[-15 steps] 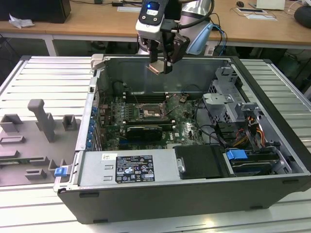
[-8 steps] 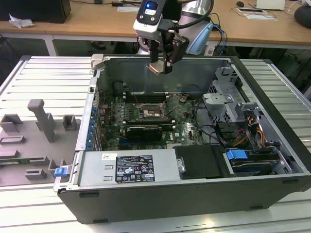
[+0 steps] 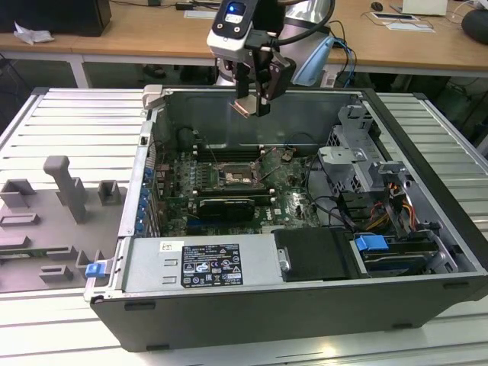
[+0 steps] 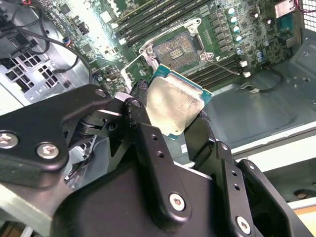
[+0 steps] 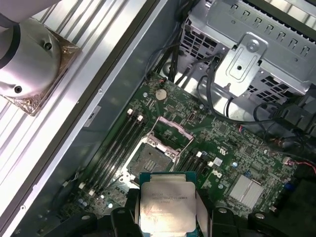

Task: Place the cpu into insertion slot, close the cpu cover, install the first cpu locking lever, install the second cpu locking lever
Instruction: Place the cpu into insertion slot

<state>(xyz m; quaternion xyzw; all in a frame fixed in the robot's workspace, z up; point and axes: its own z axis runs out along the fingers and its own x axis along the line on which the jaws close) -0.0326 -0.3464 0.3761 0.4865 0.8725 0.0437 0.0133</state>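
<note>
So in the exterior view the gripper (image 3: 254, 103) hangs above the open computer case (image 3: 305, 320), near its back wall, with the cpu (image 3: 243, 107) pinched at its tips. The insertion slot (image 3: 238, 174) sits on the green board (image 3: 293, 202) below, well apart from the chip.

Second wrist view: the two black fingers (image 4: 139, 94) are closed in on opposite edges of the cpu (image 4: 175, 103), which sits tilted with its pale metal face toward the camera. The insertion slot (image 4: 177, 48) beyond it is bare, dark centre showing.

First wrist view, same deal: cpu (image 5: 166, 207) clamped between the fingers (image 5: 129, 205), insertion slot (image 5: 150, 159) uncovered, right beside the long memory slots (image 5: 117, 143).
</note>
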